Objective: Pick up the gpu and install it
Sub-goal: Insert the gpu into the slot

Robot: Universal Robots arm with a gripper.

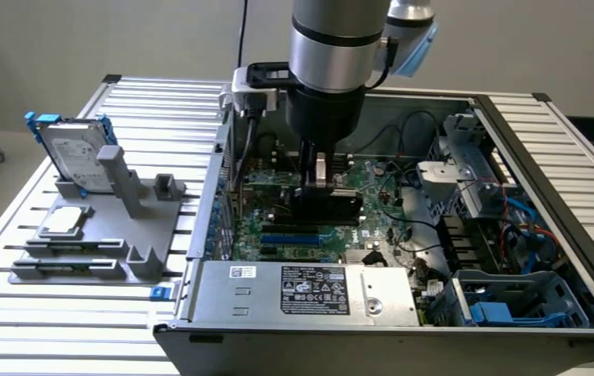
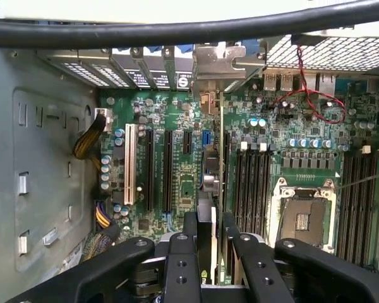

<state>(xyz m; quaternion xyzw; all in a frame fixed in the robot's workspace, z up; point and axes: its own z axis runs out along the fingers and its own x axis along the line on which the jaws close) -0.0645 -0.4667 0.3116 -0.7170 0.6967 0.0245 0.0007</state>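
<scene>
Green circuit board of the gpu point(image 2: 208, 177), seen edge-on, is hanging upright over the motherboard point(image 2: 177, 113) inside the open computer case point(image 1: 381, 350), the gripper point(image 2: 208, 243) pinching its two faces, seemingly so its silver bracket point(image 2: 210, 66) is facing the rear slots.

The gpu point(image 1: 331, 207) stood upright on edge over the motherboard's point(image 2: 177, 145) expansion slots, black shroud on one face, silver bracket point(image 2: 212, 69) at the case's rear openings.
</scene>
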